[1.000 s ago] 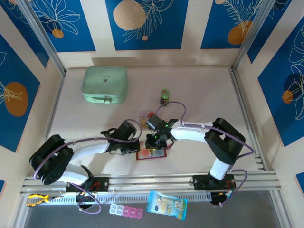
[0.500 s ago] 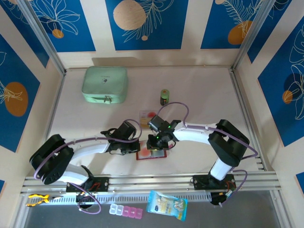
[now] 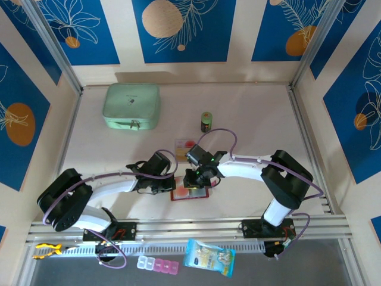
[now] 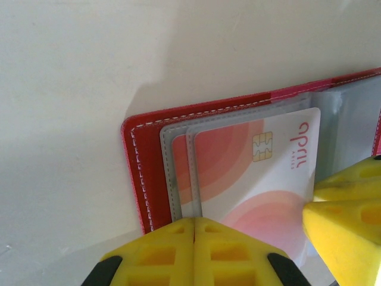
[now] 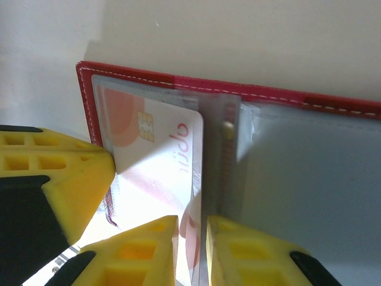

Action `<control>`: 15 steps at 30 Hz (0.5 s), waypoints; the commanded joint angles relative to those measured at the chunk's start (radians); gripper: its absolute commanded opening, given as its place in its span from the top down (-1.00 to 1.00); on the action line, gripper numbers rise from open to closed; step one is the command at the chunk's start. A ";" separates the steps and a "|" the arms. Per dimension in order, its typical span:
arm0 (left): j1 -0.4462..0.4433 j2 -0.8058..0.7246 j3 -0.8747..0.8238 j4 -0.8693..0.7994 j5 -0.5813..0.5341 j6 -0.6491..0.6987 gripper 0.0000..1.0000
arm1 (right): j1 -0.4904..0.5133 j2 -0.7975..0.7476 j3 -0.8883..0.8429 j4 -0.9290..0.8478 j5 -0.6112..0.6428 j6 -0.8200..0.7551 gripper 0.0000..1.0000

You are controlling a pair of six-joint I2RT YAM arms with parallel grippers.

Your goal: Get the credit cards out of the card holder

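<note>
We risk tearing the sleeve (image 4: 177, 179): left gripper (image 4: 194, 229) shut, pinning the wallet (image 4: 134, 173), right gripper (image 5: 191, 238) narrowly open around a credit card (image 5: 166, 155).

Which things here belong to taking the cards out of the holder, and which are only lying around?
Job: card holder, card in its sleeve, loose card.
Lying about: mint-green case, small green cylinder, blue packet, pill box.

My dark-red card holder (image 4: 134, 179) lies open and flat under my left gripper (image 4: 194, 229). Its white-and-coral chip credit card (image 4: 238, 173) sits in a clear sleeve, edge between my right gripper's parted fingers.
</note>
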 commanded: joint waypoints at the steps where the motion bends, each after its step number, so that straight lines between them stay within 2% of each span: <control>1: 0.008 0.018 -0.007 -0.049 0.001 0.006 0.92 | -0.004 -0.031 -0.006 -0.017 0.007 0.008 0.58; 15: 0.008 0.024 0.029 -0.058 0.014 0.014 0.87 | -0.002 -0.016 -0.018 0.028 -0.020 0.009 0.62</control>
